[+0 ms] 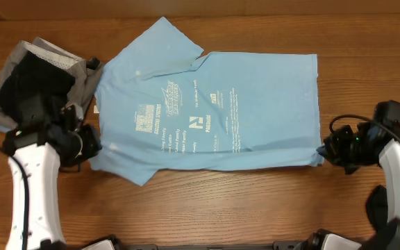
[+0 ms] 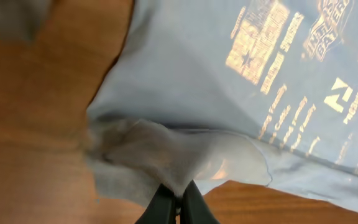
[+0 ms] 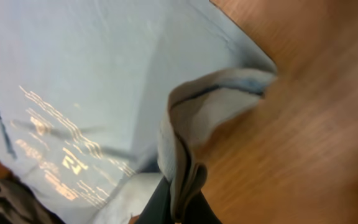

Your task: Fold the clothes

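Left gripper (image 2: 179, 193): pressed together on a bunched fold of the light-blue T-shirt (image 1: 207, 104), bottom centre of the left wrist view. Right gripper (image 3: 180, 200): pinching a doubled bit of hem, bottom centre of its own view.

The shirt lies spread, lettering up, across the middle of the overhead frame on the table (image 1: 255, 208). My left pinch is at its lower-left edge, my right at the lower-right corner.

Step, as I judge it: carry the lower edge partway up, over the lower lettering. I should raise both ends together, keep the edge taut and level, and set it down square.

The wrist views show how little cloth each pinch holds; overhead the arms hide that. Overhead shows the black and grey garments (image 1: 37, 73), heaped upper left, just beside the shirt.
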`<act>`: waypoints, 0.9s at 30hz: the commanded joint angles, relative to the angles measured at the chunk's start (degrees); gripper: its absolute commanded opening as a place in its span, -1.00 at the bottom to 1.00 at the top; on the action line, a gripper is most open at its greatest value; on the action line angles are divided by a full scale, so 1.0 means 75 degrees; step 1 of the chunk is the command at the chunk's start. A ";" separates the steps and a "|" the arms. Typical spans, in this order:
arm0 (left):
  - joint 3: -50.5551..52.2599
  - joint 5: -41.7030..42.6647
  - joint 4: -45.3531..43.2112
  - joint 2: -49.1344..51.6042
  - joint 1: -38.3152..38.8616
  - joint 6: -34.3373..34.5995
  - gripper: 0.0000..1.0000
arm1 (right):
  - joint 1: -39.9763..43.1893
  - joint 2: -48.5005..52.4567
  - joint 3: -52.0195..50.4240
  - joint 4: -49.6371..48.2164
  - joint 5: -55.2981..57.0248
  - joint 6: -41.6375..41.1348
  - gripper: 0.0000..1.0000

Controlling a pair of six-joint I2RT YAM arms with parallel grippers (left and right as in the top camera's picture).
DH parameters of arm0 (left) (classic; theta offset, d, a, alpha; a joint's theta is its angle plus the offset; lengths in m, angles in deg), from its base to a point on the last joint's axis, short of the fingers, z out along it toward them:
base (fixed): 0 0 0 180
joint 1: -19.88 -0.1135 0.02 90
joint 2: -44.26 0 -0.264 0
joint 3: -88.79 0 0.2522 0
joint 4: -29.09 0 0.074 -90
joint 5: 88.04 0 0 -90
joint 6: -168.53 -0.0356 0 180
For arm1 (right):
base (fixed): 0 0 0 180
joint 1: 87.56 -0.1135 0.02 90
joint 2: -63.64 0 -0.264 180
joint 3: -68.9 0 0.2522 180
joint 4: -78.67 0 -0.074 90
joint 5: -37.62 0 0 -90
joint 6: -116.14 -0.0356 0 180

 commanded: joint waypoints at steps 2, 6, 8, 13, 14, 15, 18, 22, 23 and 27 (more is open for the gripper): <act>-0.0181 0.0131 -0.0650 0.0443 0.0219 0.0102 -0.92 | -0.0029 0.0484 0.0102 -0.0638 -0.0801 -0.0047 -0.92; -0.0181 0.0245 -0.1227 0.0629 0.0219 0.0102 -0.92 | -0.0029 0.0632 0.0102 -0.1244 -0.1011 -0.0052 -0.92; -0.0178 0.0254 -0.1457 0.0659 0.0216 0.0102 -0.92 | -0.0029 0.0632 0.0102 -0.1568 -0.1035 -0.0052 -0.92; -0.0178 0.0323 -0.2005 0.0664 0.0216 0.0102 -0.92 | -0.0044 0.0632 0.0102 -0.2057 -0.1064 -0.0201 -0.91; -0.0181 0.0321 -0.2107 0.0664 0.0219 0.0102 -0.92 | -0.0044 0.0632 0.0102 -0.2148 -0.1061 -0.0198 -0.90; -0.0178 0.0318 -0.2194 0.0664 0.0216 0.0102 -0.91 | -0.0044 0.0632 0.0102 -0.2226 -0.1061 -0.0224 -0.86; -0.0181 0.0318 -0.2489 0.0667 0.0219 0.0102 -0.91 | -0.0058 0.0632 0.0102 -0.2439 -0.1058 -0.0370 -0.81; -0.0178 0.0318 -0.2786 0.0667 0.0219 0.0102 -0.92 | -0.0187 0.0644 0.0102 -0.2751 -0.1052 -0.0469 -0.76; -0.0178 0.0318 -0.2821 0.0667 0.0219 0.0102 -0.91 | -0.0227 0.0650 0.0102 -0.2804 -0.1029 -0.0545 -0.75; -0.0178 0.0321 -0.2900 0.0688 0.0219 0.0102 -0.90 | -0.0475 0.0729 0.0102 -0.3037 -0.0845 -0.0778 -0.76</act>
